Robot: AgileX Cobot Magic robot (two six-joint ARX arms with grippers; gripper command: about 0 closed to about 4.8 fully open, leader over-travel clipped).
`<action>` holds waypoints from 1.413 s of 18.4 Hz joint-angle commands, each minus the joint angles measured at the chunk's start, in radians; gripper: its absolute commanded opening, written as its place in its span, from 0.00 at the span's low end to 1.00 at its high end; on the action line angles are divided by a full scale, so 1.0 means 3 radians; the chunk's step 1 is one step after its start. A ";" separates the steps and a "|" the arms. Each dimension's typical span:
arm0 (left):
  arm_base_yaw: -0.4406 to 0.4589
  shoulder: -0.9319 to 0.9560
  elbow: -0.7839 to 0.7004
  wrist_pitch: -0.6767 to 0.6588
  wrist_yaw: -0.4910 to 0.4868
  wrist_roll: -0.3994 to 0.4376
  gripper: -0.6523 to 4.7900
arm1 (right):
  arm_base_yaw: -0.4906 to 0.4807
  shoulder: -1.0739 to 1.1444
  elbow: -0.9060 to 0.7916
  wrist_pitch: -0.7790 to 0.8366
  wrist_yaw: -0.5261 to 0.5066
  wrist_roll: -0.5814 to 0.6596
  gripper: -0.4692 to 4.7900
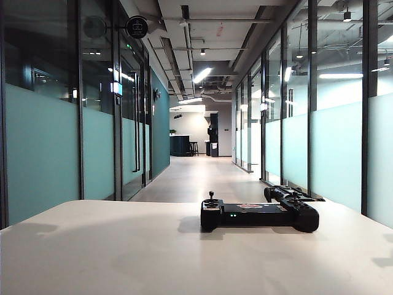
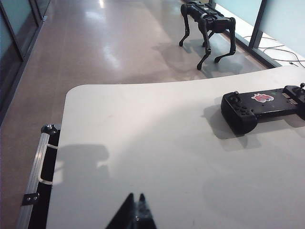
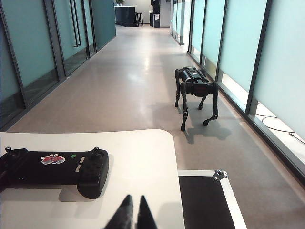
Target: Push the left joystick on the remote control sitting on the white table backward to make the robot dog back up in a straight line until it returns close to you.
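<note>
Approach step: both claws, left claw (image 2: 135,206) and right claw (image 3: 133,208), pressed together, empty, well short of the remote control (image 1: 258,214) near the counter (image 1: 123,258) far edge; next, reach the left joystick (image 1: 211,196)

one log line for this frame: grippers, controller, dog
left gripper: shut, above white table, idle | right gripper: shut, short of remote control | left joystick: untouched | robot dog: standing in corridor

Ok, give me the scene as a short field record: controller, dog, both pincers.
remote control: flat on the white table, nothing touching it
left joystick: upright, untouched
robot dog: standing on the corridor floor beyond the table's edge
left pincer: shut, above bare tabletop, apart from the controller
right pincer: shut, near the table's edge, short of the controller
</note>
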 commanded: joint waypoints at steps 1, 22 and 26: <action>0.0004 -0.0013 0.0010 0.0058 0.0003 -0.0011 0.11 | 0.0004 -0.0011 -0.0031 0.0042 0.0001 0.0003 0.12; 0.1041 -0.0785 -0.0935 0.1092 0.0384 0.0024 0.11 | 0.0003 -0.0011 -0.0031 -0.0003 0.0001 0.0003 0.12; 0.1041 -0.0785 -0.0974 0.1132 0.0376 0.0025 0.11 | 0.0003 -0.0011 -0.0031 -0.0004 0.0001 0.0003 0.11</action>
